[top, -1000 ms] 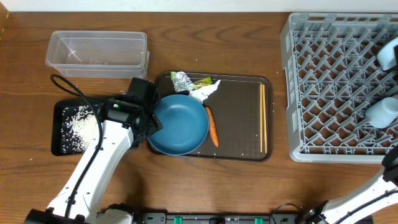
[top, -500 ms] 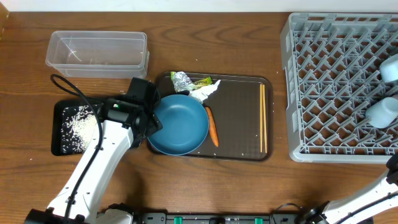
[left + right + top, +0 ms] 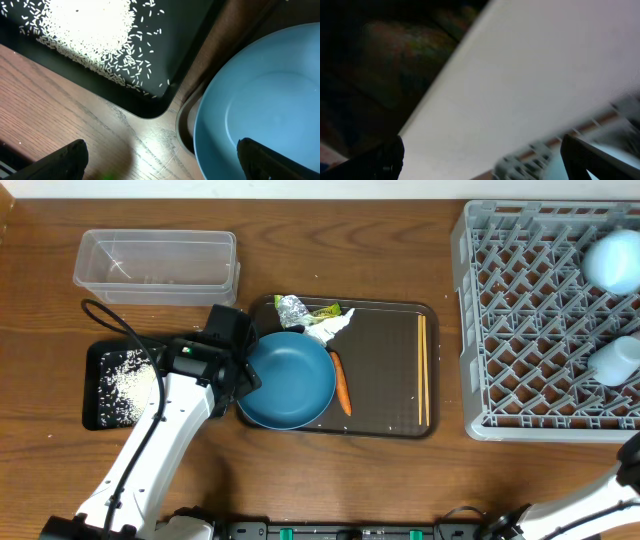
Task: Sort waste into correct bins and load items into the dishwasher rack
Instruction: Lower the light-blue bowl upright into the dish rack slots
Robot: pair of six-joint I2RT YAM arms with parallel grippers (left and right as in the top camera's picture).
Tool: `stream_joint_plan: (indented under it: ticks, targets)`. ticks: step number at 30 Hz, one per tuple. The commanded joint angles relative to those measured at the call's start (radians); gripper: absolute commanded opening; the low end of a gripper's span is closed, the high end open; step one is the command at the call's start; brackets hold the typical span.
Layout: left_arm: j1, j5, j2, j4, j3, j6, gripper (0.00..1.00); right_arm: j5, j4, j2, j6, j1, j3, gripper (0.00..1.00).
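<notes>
On brown tray [image 3: 385, 370]: dark-blue bowl [image 3: 290, 380] | left pincer [image 3: 165, 157] spread wide

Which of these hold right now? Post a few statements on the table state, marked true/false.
1. Rice lies in the black tray. True.
2. The dark-blue bowl sits on the brown tray. True.
3. The carrot lies inside the dark-blue bowl. False: it lies on the brown tray, right of it.
4. The left gripper is shut on the dark-blue bowl. False: it is open, over the rim.
5. The dishwasher rack is empty. False: a pale-blue bowl and pale-blue cup sit at its right side.
</notes>
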Motion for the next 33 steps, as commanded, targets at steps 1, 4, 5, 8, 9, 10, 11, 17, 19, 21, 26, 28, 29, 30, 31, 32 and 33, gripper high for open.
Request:
stream_joint_plan:
  ticks: [1,4,5,8,9,10,11,17,19,21,26,28,29,30,31,32,33]
  targets:
    - [0.004,-0.02,-0.012,-0.004,0.019,-0.009,0.98,0.008,0.0,-0.092,0.006,-0.014,0.008,0.99]
    - [0.004,-0.02,-0.012,-0.004,0.019,-0.009,0.98,-0.008,-0.034,-0.105,-0.003,-0.014,0.008,0.99]
    - [0.004,-0.02,-0.012,-0.004,0.019,-0.009,0.98,-0.016,-0.04,-0.105,-0.003,-0.013,0.008,0.99]
    - [0.004,-0.02,-0.012,-0.004,0.019,-0.009,0.98,-0.031,-0.08,-0.105,-0.026,-0.001,0.008,0.99]
    - [0.004,-0.02,-0.012,-0.004,0.019,-0.009,0.98,-0.035,-0.087,-0.105,-0.037,0.005,0.008,0.99]
    - [0.004,-0.02,-0.012,-0.004,0.019,-0.009,0.98,-0.042,-0.098,-0.105,-0.06,0.015,0.008,0.99]
    - [0.004,-0.02,-0.012,-0.004,0.019,-0.009,0.98,-0.048,-0.116,-0.105,-0.087,0.025,0.008,0.99]
    - [0.004,-0.02,-0.012,-0.004,0.019,-0.009,0.98,-0.04,-0.422,-0.105,-0.43,0.133,0.008,0.99]
    - [0.004,-0.02,-0.012,-0.004,0.019,-0.009,0.98,0.037,-0.598,-0.105,-0.586,0.18,0.008,0.99]
    - [0.004,-0.02,-0.012,-0.004,0.019,-0.009,0.98,0.177,-0.768,-0.105,-0.711,0.223,0.008,0.99]
    - [0.004,-0.02,-0.012,-0.004,0.019,-0.009,0.98,0.481,-0.981,-0.105,-0.889,0.311,0.016,0.99]
    - [0.004,-0.02,-0.012,-0.004,0.019,-0.009,0.98,0.549,-1.023,-0.106,-0.94,0.34,0.04,0.99]
    - [0.004,-0.02,-0.012,-0.004,0.019,-0.009,0.98,0.583,-1.047,-0.107,-0.968,0.352,0.056,0.99]
    - [0.004,-0.02,-0.012,-0.004,0.019,-0.009,0.98,0.624,-1.075,-0.107,-1.0,0.364,0.076,0.99]
    - [0.004,-0.02,-0.012,-0.004,0.019,-0.009,0.98,0.684,-1.116,-0.107,-1.045,0.378,0.101,0.99]
    - [0.004,-0.02,-0.012,-0.004,0.019,-0.009,0.98,0.748,-1.152,-0.107,-1.087,0.393,0.124,0.99]
    - [0.004,-0.02,-0.012,-0.004,0.019,-0.009,0.98,0.844,-1.202,-0.107,-1.148,0.413,0.152,0.99]
